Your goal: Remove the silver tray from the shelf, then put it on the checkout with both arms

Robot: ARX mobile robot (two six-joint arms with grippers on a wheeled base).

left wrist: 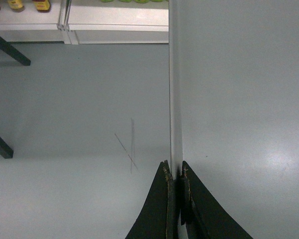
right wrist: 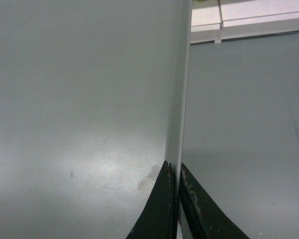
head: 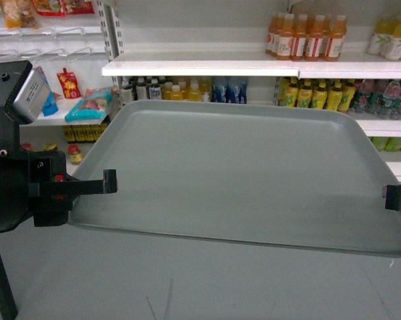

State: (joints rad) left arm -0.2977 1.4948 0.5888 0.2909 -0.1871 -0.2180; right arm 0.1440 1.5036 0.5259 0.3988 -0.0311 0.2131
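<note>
I see the flat matte grey-green rectangular silver tray point(head: 240, 177) held level in the air over grey floor point(head: 187, 287), in front of the white metal shelf point(head: 200, 67). Left gripper point(left wrist: 175, 174) and right gripper point(right wrist: 175, 172) each clenched on opposite rims.

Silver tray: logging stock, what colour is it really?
Matte grey-green silver tray, plain; clearest in the head view.

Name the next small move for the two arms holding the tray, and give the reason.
Probably carry the silver tray level toward the checkout, both arms moving together. It hangs above the floor, clear of the shelf, with the left gripper and right gripper each clamped on an opposite rim. The checkout is not in view.
</note>
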